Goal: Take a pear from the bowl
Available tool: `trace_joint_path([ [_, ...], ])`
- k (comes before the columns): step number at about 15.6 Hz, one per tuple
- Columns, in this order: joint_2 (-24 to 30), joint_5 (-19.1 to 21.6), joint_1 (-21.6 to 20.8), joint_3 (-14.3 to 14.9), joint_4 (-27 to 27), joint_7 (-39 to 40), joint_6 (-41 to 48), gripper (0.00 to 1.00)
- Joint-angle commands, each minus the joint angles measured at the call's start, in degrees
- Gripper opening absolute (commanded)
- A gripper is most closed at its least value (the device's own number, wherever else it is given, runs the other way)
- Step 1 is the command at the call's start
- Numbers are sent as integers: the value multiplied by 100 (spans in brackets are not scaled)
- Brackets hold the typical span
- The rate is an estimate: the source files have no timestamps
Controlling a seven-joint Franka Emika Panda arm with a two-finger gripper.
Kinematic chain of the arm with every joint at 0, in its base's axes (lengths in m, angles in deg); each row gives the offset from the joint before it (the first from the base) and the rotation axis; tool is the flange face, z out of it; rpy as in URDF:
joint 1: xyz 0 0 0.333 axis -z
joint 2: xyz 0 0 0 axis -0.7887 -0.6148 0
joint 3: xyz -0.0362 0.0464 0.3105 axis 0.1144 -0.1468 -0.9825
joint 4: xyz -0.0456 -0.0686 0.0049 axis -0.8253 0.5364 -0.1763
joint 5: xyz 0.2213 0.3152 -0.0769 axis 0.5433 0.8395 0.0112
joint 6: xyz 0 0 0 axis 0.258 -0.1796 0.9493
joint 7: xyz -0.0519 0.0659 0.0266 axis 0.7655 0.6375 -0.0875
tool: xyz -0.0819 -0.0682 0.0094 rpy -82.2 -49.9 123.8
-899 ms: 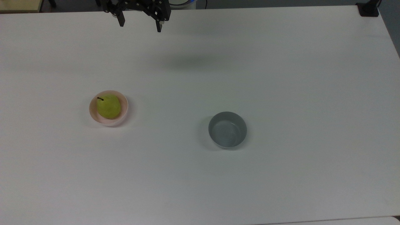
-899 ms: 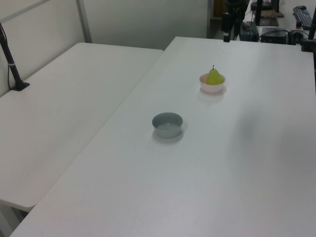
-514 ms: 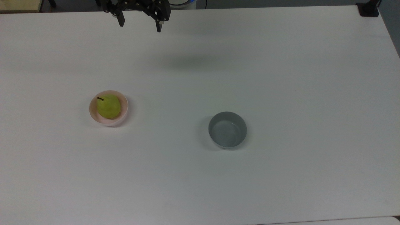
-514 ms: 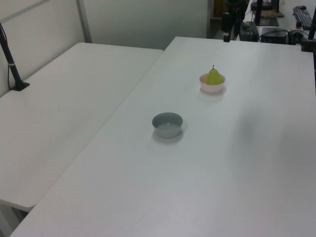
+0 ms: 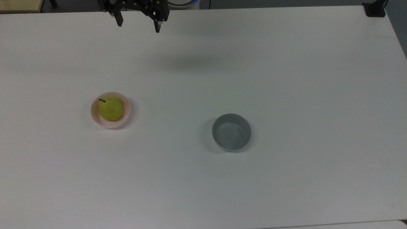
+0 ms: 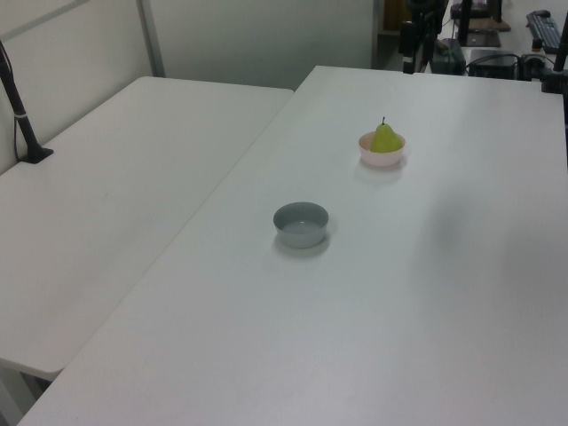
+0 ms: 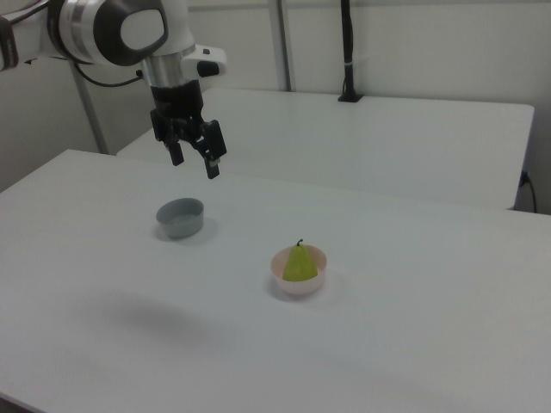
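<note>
Two bowls on the white table, well apart. Pink bowl holds the pear; grey bowl has nothing in it.

Pear sits upright in the pink bowl, stem leaning toward the top view's upper left. Its body rises above the rim, seen best in the right view, so the flanks are exposed for a grasp from above without touching the bowl wall.

Gripper hangs high above the table at the top view's upper edge, fingers spread wide and pointing down, nothing between them. Right view puts it in the air near the grey bowl, well apart from the pear. Its soft shadow falls on bare table, which fits the height.

Judgement: approach stage, nothing contacted yet. The wide spread suits the pear's broad lower body. Next move calls for travel across to the pink bowl, then a straight descent, fingers straddling the pear.

Risks: bowl is light and shallow, a fingertip catching the rim could tip or slide it. Pear skin smooth and rounded, may squirt out if gripped too high on the neck.
</note>
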Motion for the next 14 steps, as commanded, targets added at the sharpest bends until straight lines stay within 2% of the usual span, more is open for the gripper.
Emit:
trace_joint_path([
  [1,97,63,13,9,-68,46,24,100],
  [5,80,54,40,18,-60,371,-12,100],
  [6,54,37,49,52,-60,677,-64,100],
  [9,10,45,49,255,-68,899,-380,100],
  [14,-509,-7,92,720,-95,1136,-1390,100],
])
